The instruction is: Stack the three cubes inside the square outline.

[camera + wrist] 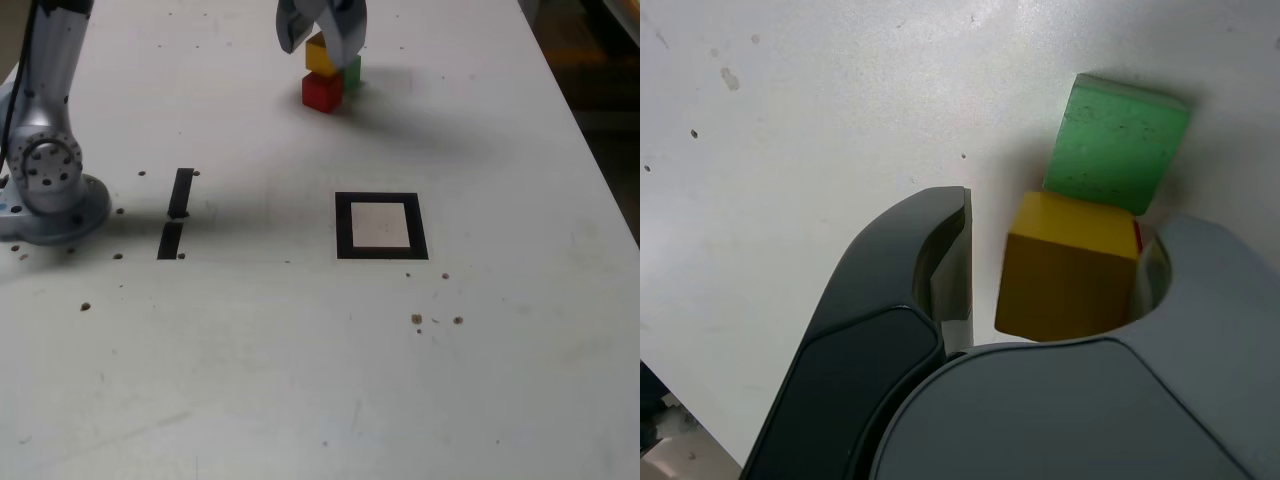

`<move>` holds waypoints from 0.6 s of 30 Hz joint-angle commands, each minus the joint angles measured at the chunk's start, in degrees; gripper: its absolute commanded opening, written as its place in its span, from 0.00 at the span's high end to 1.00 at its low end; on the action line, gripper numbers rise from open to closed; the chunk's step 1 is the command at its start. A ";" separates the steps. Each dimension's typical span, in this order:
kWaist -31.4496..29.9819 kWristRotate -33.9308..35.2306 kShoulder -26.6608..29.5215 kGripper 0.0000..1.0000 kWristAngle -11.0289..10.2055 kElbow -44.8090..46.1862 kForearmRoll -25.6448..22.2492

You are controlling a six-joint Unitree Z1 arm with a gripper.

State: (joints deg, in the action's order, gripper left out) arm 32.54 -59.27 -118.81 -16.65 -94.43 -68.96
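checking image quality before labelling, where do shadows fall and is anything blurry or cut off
Exterior view: sharp, soft shadow on the table to the view's right of the cubes; the tool is cropped at the top edge. Wrist view: the yellow cube and green cube are clear, the tool's fingers slightly soft.

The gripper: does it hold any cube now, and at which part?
The yellow cube sits between the fingers of the gripper, at its side faces. A gap shows beside one finger, so a firm hold cannot be told.
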 commanded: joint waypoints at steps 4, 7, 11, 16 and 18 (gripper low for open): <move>0.05 0.11 -0.02 0.63 1.28 -0.80 0.30; -0.41 0.23 1.54 0.73 2.80 -1.41 -0.43; -3.25 1.53 5.36 0.78 5.04 -3.33 -4.08; -10.15 6.57 6.66 0.79 6.80 -5.03 -7.75; -13.05 9.34 6.13 0.79 6.85 -4.74 -8.02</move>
State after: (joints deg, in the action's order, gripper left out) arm 21.03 -51.35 -112.23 -9.84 -99.33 -77.00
